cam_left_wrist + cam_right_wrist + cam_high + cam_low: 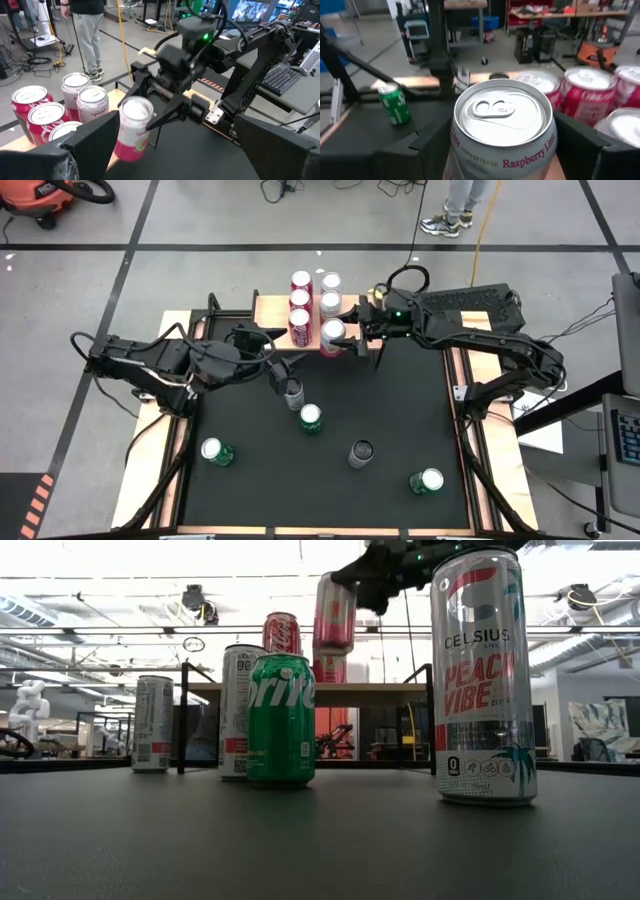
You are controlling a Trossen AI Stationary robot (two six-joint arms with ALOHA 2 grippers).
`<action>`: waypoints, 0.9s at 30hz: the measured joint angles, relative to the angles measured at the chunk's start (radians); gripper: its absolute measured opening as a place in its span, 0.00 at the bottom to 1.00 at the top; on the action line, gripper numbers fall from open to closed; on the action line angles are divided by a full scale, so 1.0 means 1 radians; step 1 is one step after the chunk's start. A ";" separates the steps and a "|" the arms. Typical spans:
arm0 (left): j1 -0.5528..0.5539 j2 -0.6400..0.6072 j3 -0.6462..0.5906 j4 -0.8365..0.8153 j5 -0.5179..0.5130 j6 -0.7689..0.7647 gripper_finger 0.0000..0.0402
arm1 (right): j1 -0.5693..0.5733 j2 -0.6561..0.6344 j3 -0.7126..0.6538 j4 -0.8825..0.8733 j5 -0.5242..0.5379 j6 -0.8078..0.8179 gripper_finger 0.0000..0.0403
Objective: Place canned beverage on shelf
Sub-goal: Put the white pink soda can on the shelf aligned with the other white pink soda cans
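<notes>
Between my right gripper's fingers sits a pink raspberry-lime can, pinched upright at the shelf's front edge, near the middle, seemingly lifted just above the wooden top; five more cans crowd that shelf, red ones beside pale ones; my left gripper hangs spread wide over the black mat, just beside a grey can near the shelf's front edge; a green can stands farther out.
</notes>
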 joint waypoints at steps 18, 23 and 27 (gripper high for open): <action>0.000 0.000 0.000 0.000 -0.005 0.000 0.99 | -0.028 0.037 0.000 -0.006 0.030 -0.073 0.67; 0.000 0.000 0.000 0.000 -0.005 0.000 0.99 | -0.032 0.055 0.000 -0.005 0.028 -0.070 0.67; 0.000 0.000 0.000 0.000 -0.005 -0.001 0.99 | -0.032 0.055 0.000 0.000 0.026 -0.052 0.67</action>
